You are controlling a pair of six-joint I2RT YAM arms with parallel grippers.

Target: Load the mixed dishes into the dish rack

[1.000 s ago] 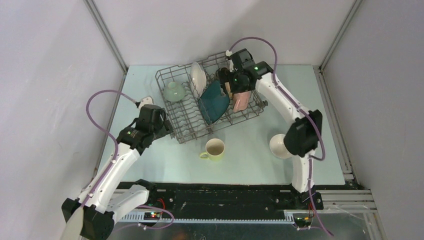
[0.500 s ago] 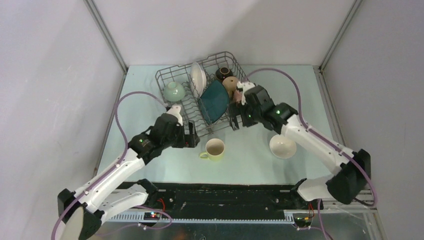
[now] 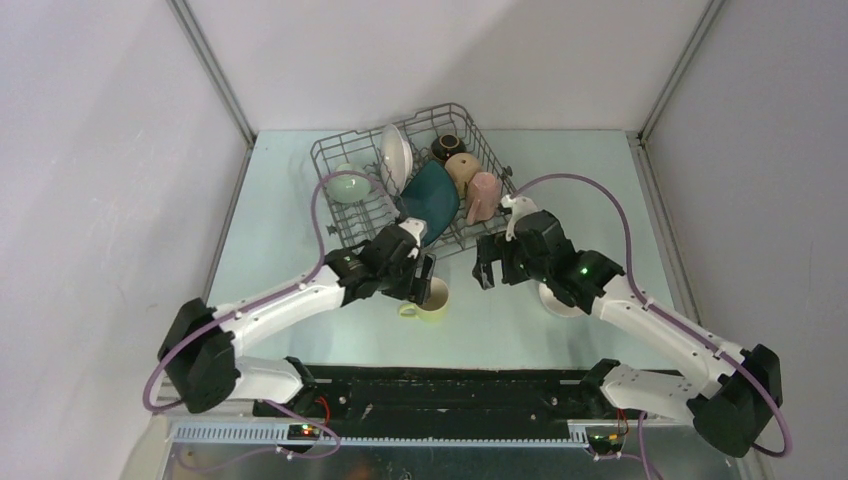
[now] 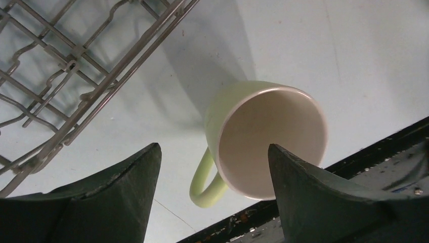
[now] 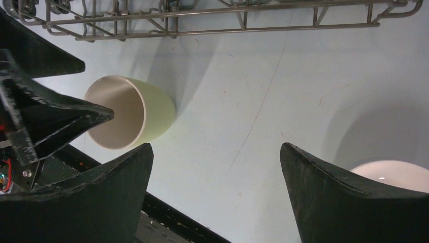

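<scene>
1. The yellow mug (image 3: 432,298) stands upright on the pale blue-green table (image 3: 280,200), just in front of the near edge of the dish rack (image 3: 425,117) and outside it. Its outside is a pale yellow-green, its inside a cream colour, and its loop handle points towards the left arm's side.
2. The left gripper (image 4: 212,152) hangs over this mug with its jaws spread wide, one dark finger on each side of the rim. It holds nothing. From the wrist view the right-hand finger overlaps the rim, but I cannot tell whether it touches.
3. The right gripper (image 5: 216,147) is also wide open and empty, above bare table between the mug and the white bowl (image 3: 560,298).
4. The white bowl sits on the table to the right of the mug, well apart from it and partly hidden under the right arm.
5. The rack is a grey wire basket with rows of upright tines. In it, the dark teal square plate (image 3: 430,195) leans on edge near the middle. The white round plate (image 3: 395,155) stands behind it.
6. The pale green bowl (image 3: 348,187) rests at the rack's left end.
7. The brown bowl (image 3: 447,147), tan mug (image 3: 462,170) and pink mug (image 3: 483,195) cluster at the right end, the pink one seemingly tipped over.
</scene>
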